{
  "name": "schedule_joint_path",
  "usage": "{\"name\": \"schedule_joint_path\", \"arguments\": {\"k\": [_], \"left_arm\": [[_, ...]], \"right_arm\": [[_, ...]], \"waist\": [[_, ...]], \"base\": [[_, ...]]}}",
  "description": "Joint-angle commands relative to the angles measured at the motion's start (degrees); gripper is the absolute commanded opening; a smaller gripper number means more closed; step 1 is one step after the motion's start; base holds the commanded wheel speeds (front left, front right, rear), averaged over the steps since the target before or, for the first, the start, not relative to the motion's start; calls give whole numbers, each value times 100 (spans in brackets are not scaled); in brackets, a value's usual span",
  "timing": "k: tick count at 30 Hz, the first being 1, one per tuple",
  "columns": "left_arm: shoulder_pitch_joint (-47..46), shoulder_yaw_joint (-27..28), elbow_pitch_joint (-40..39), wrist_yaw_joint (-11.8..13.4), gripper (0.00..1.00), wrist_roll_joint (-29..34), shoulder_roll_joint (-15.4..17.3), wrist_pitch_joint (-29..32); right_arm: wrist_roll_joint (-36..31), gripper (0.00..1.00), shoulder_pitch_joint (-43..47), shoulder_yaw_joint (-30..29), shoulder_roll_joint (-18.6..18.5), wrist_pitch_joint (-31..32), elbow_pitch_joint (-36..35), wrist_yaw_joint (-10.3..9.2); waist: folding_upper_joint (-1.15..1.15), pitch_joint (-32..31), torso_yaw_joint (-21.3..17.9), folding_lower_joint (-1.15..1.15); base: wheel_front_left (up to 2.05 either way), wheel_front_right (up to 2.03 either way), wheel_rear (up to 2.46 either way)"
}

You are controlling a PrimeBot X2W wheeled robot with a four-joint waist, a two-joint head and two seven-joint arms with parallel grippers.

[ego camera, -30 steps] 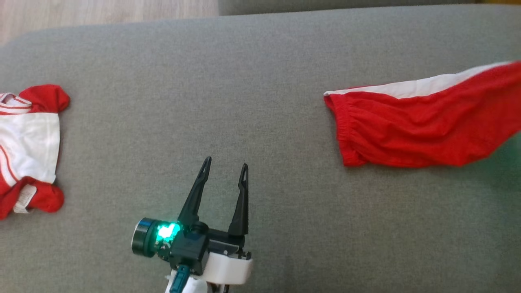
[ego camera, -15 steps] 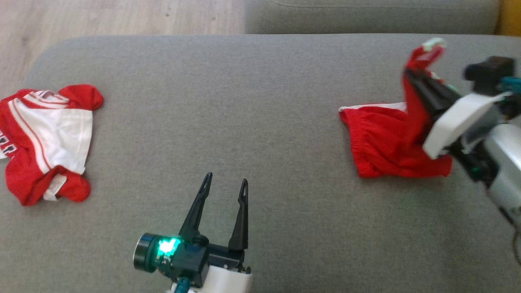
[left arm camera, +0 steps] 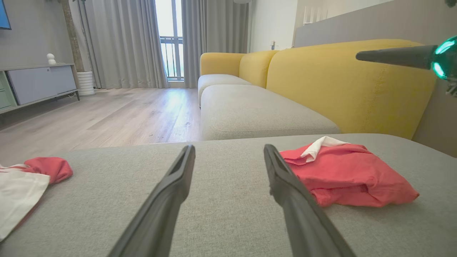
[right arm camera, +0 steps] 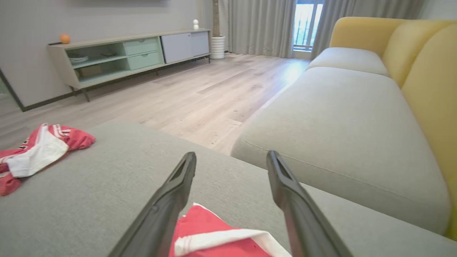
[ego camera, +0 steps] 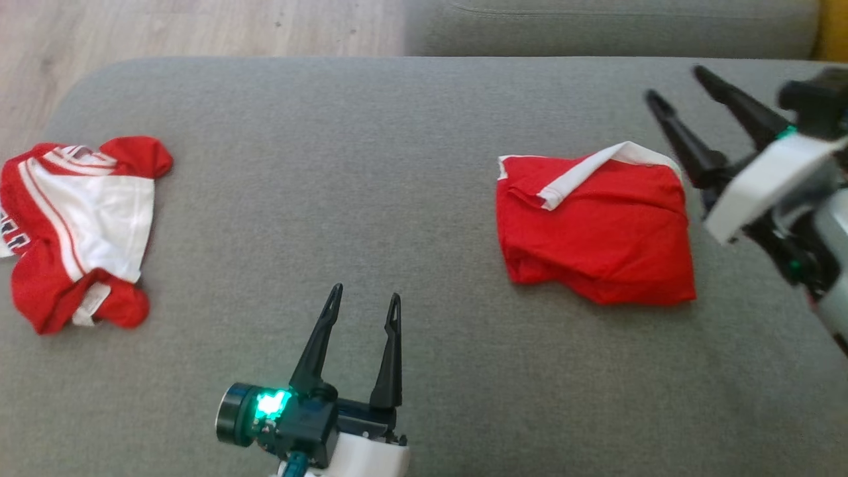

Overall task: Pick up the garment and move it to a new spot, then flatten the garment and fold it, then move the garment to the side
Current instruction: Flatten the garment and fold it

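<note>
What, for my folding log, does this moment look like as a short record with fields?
Surface: grey fabric sofa cushion
Task garment: red cloth garment with white band, folded over, lying on the cushion's right
Other item: crumpled red-and-white jersey, far left
Left end effector: open, empty
Right end effector: open, empty, beside the garment's right edge

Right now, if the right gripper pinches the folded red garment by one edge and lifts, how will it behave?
Likely floppy: the red garment lies in soft wrinkled layers, so a one-edge pinch would probably let the fold fall open. Probably light, being thin cloth. Pushed, it would likely bunch rather than slide, since the grey cushion looks coarse-woven.
</note>
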Motion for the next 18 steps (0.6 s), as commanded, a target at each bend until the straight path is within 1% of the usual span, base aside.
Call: {"name": "schedule_joint_path", "arguments": {"k": [1,4,7,12,13,14,18], "left_arm": [[-57,185,-186,29,100,-22,-25,-29],[-56,217,-179,31,100,-10,-25,-29],[-37,269,-162,25,100,13,-25,-29],[-25,308,-151,1,100,35,-25,-29],[-27,305,-153,-5,100,37,-25,-29],[-30,296,-159,-11,100,37,-25,-29],[-91,212,-166,-23,100,-2,-25,-29]], "right_arm": [[-72,100,157,-175,-162,4,-157,43],[-191,100,395,-501,-220,-33,-175,43],[-300,100,656,-723,-170,-73,-172,43],[-427,100,923,-788,-20,-16,-141,43],[-439,57,955,-759,24,25,-137,43],[-436,0,969,-706,70,83,-141,43],[-371,0,821,-412,193,410,-66,43]], "waist": [[0,-4,-73,0],[0,-26,-201,0],[0,-66,-318,0],[0,-93,-373,0],[0,-94,-367,0],[0,-85,-348,0],[0,20,-151,0]], "base": [[0,0,0],[0,0,0],[0,0,0],[0,0,0],[0,0,0],[0,0,0],[0,0,0]]}}
